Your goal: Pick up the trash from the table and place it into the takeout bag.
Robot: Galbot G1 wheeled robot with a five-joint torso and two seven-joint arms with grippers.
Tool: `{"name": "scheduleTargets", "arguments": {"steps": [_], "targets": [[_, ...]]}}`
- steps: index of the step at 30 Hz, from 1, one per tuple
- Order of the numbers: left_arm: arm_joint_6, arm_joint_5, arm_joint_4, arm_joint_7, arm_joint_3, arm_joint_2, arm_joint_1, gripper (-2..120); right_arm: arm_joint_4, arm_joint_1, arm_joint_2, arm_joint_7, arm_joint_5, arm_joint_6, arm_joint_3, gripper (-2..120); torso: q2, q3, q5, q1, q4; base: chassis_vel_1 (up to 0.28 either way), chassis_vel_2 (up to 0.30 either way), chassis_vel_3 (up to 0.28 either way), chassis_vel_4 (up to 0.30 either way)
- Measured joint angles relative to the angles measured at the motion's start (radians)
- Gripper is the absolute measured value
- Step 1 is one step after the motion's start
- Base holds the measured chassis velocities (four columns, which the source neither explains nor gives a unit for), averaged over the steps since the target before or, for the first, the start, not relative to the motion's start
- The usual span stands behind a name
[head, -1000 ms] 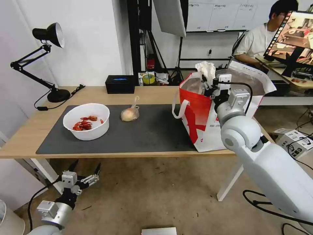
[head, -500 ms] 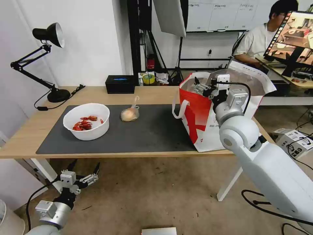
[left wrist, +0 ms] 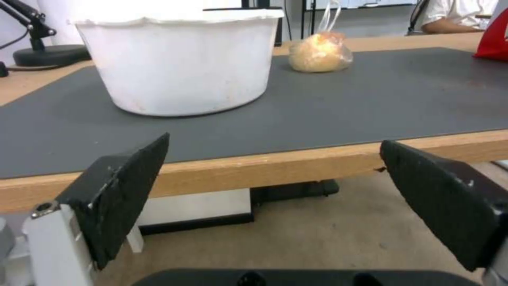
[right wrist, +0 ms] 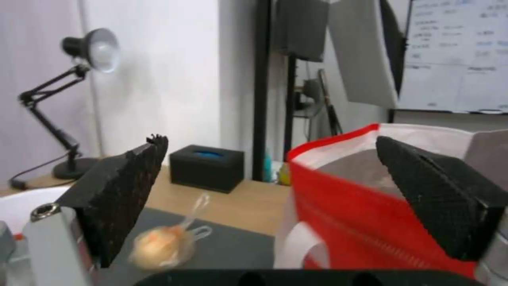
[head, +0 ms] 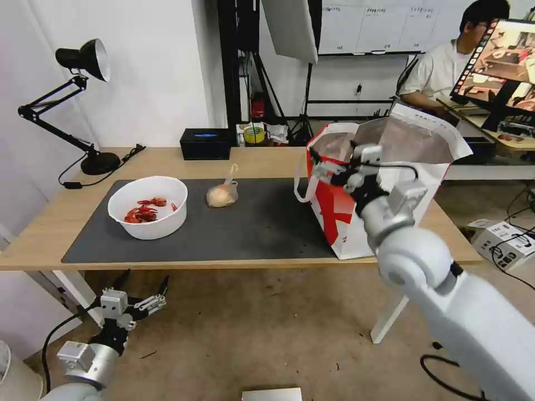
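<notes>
A white round bowl (head: 147, 207) (left wrist: 185, 59) with red crayfish shells sits on the left of the dark mat (head: 251, 228). A small knotted clear bag (head: 222, 194) (left wrist: 320, 51) (right wrist: 161, 244) with a yellowish lump lies right of the bowl, mid-table. The red-and-white takeout bag (head: 356, 195) (right wrist: 370, 222) stands open at the table's (head: 267, 161) right end. My right gripper (head: 320, 165) (right wrist: 270, 202) hovers open and empty at the bag's left rim. Below the table's front edge, near the bowl, my left gripper (head: 146, 278) (left wrist: 275, 198) is open and empty.
A black rectangular box (head: 205, 143) (right wrist: 209, 167) and a black desk lamp (head: 83, 61) (right wrist: 90, 47) stand along the back of the table. A person sits at a farther desk with a monitor (head: 501, 61) behind the bag. Cables and a white box (head: 501, 236) lie on the floor at right.
One second ago my right gripper held a crumpled white tissue over the takeout bag; it opened, the tissue is gone from it, and it has drawn back to the bag's left rim. Left arm rose slightly.
</notes>
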Motion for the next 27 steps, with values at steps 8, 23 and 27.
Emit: {"name": "scheduleTargets", "arguments": {"steps": [8,23,27], "targets": [[-0.002,0.001,-0.003,0.000,0.006,-0.003,0.001,100,0.067,-0.153,-0.014,-0.015,-0.073,0.010,0.013,100,0.000,0.000,0.0000,0.000,-0.0002,0.000,0.000,0.000,0.000],[-0.023,0.014,0.000,0.002,0.003,-0.039,0.017,100,-0.036,-0.491,0.085,0.013,-0.330,0.198,0.046,100,0.000,0.000,0.0000,0.000,0.0000,0.000,0.000,0.000,0.000],[-0.028,0.014,0.000,0.003,-0.002,-0.039,0.024,100,-0.058,-0.561,0.131,0.008,-0.385,0.253,0.067,100,0.000,0.000,-0.0001,0.000,-0.0001,0.000,0.000,0.000,0.000]]}}
